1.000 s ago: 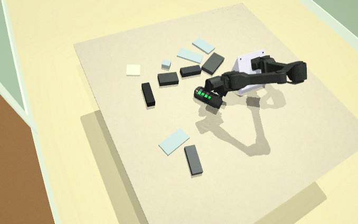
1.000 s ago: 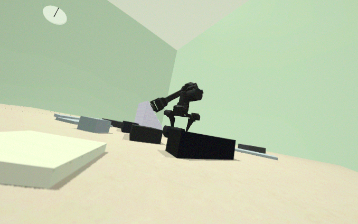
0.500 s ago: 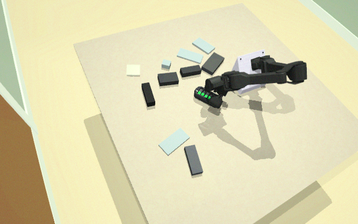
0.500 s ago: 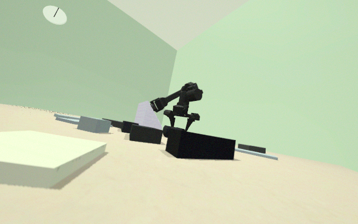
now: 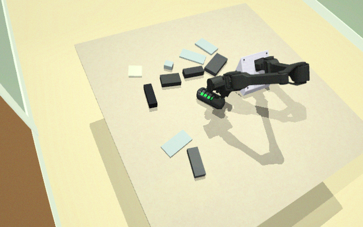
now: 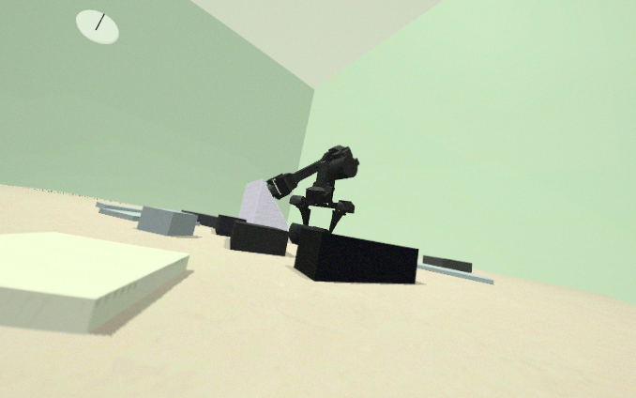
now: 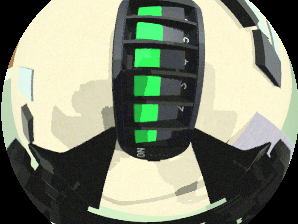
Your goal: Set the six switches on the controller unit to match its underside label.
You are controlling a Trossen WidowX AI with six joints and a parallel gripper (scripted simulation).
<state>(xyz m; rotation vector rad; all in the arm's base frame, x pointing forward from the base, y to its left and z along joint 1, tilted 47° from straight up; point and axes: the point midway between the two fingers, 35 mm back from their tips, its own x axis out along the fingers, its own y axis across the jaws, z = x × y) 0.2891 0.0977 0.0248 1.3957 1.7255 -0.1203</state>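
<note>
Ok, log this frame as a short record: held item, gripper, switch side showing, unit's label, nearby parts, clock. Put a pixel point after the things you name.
held item: dark grey controller unit [image 5: 208, 99] [image 7: 192, 85]
gripper: shut on the unit, one finger at each long side [image 5: 220, 99] [image 7: 154, 136]
switch side: faces the wrist camera, green ends visible
label: not visible
nearby parts: black block [image 5: 150, 96] [image 6: 366, 258], cream square tile [image 5: 135, 71] [image 6: 89, 267], both apart from the unit
clock: wall clock [image 6: 91, 27], upper left of the exterior view

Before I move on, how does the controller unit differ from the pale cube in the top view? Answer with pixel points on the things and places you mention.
The controller unit [image 5: 205, 99] [image 7: 172, 65] is dark and elongated; the pale cube [image 5: 168, 65] [image 6: 167, 221] is light and compact. The controller unit carries green-ended rockers; the pale cube looks plain. The claw [image 7: 154, 132] grips the controller unit, while the pale cube sits ungripped.
</note>
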